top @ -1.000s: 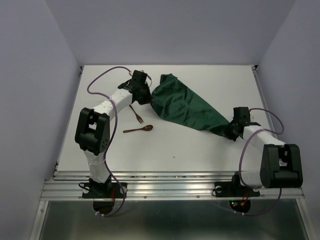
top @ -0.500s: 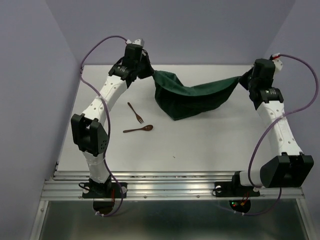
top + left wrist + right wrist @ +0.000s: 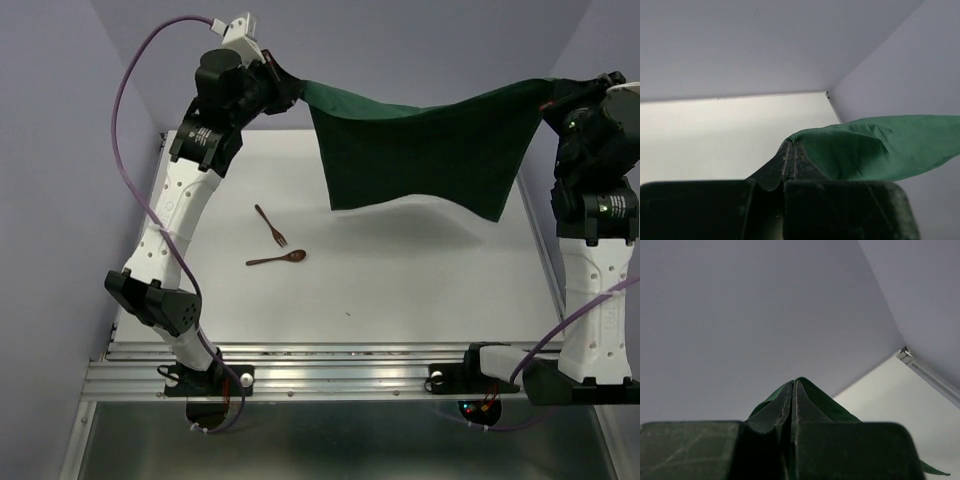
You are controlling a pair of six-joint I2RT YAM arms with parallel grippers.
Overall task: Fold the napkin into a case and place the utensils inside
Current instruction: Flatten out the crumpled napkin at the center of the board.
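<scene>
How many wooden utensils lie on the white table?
2. The brown wooden fork lies left of centre; the reddish-brown wooden spoon lies beside it, nearer the front. The hanging dark green cloth napkin might hide more.

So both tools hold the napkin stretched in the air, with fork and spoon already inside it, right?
No. The left tool and right tool do hold the napkin stretched in the air, but the top view shows fork and spoon lying on the table, outside it.

Both arms are raised high. The left gripper (image 3: pixel 291 88) and right gripper (image 3: pixel 549 98) face each other, jaws pressed together, each pinching the napkin (image 3: pixel 420 150) at its tips.
</scene>
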